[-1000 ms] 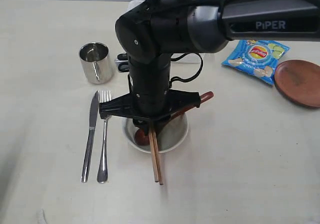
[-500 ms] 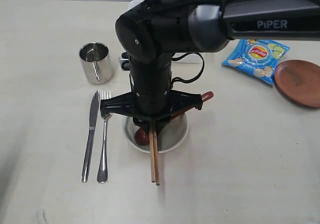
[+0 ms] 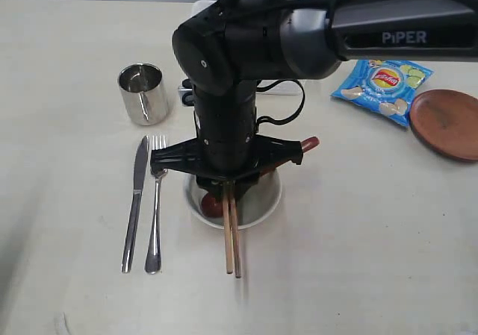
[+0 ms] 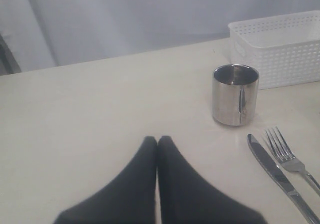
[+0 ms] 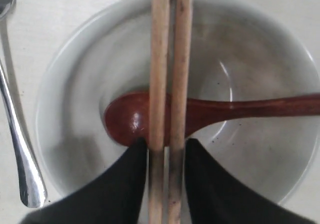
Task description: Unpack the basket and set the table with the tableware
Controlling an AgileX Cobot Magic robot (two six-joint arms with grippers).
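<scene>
My right gripper (image 3: 228, 193) hangs straight down over the off-white bowl (image 3: 272, 197). Its jaws stand slightly open on either side of the brown chopsticks (image 5: 170, 59), with thin gaps showing at the gripper (image 5: 166, 144). The chopsticks (image 3: 231, 238) lie across the bowl's near rim with their tips above the table. A reddish-brown spoon (image 5: 240, 109) rests inside the bowl (image 5: 75, 84), under the chopsticks. The knife (image 3: 135, 201) and fork (image 3: 155, 215) lie side by side left of the bowl. The steel mug (image 3: 143, 92) stands behind them. My left gripper (image 4: 157, 139) is shut and empty over bare table.
The white basket (image 4: 280, 49) stands behind the mug (image 4: 235, 94), mostly hidden by the right arm in the exterior view. A blue crisp bag (image 3: 382, 85) and the dark brown plate (image 3: 448, 122) lie at the right.
The right jaws have widened around the chopsticks. The two sticks have parted a little and their tips have spread above the table.
</scene>
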